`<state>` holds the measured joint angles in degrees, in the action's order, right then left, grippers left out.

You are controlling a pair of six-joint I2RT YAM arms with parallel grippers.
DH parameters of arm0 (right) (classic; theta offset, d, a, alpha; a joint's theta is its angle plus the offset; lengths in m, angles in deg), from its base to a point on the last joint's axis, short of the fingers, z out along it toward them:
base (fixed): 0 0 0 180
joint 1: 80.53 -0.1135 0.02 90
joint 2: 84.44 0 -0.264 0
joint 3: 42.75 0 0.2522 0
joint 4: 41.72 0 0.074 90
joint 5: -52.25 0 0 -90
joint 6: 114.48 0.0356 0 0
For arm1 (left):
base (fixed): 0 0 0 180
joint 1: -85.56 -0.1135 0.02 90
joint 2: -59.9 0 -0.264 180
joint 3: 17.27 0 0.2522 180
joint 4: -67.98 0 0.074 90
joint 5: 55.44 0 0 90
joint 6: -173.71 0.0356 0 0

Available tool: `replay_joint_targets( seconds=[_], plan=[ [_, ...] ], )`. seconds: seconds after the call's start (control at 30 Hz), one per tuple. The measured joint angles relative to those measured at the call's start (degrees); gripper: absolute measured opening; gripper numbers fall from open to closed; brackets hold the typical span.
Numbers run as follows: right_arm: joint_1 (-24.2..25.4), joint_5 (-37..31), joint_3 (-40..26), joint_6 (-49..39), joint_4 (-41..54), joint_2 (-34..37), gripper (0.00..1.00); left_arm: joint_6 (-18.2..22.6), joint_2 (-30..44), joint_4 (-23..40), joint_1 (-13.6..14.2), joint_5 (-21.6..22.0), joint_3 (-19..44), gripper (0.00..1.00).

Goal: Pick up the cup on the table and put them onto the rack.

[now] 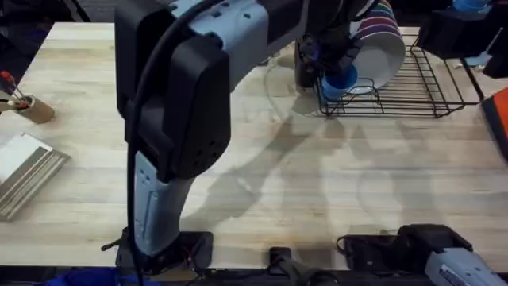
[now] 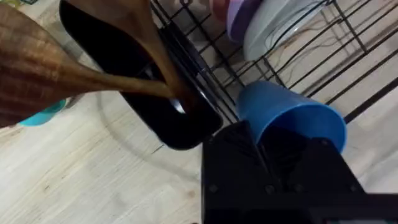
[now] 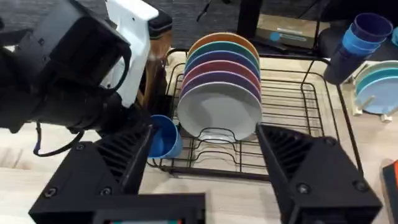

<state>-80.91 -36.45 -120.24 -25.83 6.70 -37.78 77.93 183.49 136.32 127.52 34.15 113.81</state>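
Note:
My left arm reaches far across the wooden table (image 1: 262,171) to the black wire rack (image 1: 413,87). Its gripper (image 1: 333,67) is shut on the blue cup (image 1: 340,79), which lies tilted at the rack's near left corner. In the left wrist view the cup (image 2: 286,118) points its open mouth to the lower right, with the black fingers (image 2: 236,155) clamped on its rim. I cannot tell whether it rests on the wires. My right gripper (image 3: 205,165) hangs open and empty in front of the rack (image 3: 292,112), facing the white plate (image 3: 221,109) and the cup (image 3: 163,137).
A dark utensil holder (image 2: 143,93) with wooden spoons stands right beside the rack's left end. Stacked blue cups (image 3: 364,34) and teal plates (image 3: 379,87) sit beyond the rack. A cardboard tube (image 1: 28,107) and a flat stack (image 1: 24,171) lie at the table's left.

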Motion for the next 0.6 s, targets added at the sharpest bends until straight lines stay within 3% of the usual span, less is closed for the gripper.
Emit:
replay_joint_targets(
  seconds=[0.17, 0.4, 0.6],
  plan=[
    [0.0, 0.0, 0.0, 0.0, 0.0, 0.02, 0.996, 0.0, 0.0, -0.06, 0.0, 0.0, 0.0, 0.043],
    [0.0, 0.0, 0.0, 0.0, 0.02, 0.02, 0.996, 0.16, 0.0, -0.08, 0.0, 0.02, 0.0, 0.14],
    [0.0, 0.0, 0.0, 0.0, 0.2, 0.0, 0.996, 0.21, 0.0, -0.15, 0.0, 0.02, 0.0, 0.152]
  ],
)
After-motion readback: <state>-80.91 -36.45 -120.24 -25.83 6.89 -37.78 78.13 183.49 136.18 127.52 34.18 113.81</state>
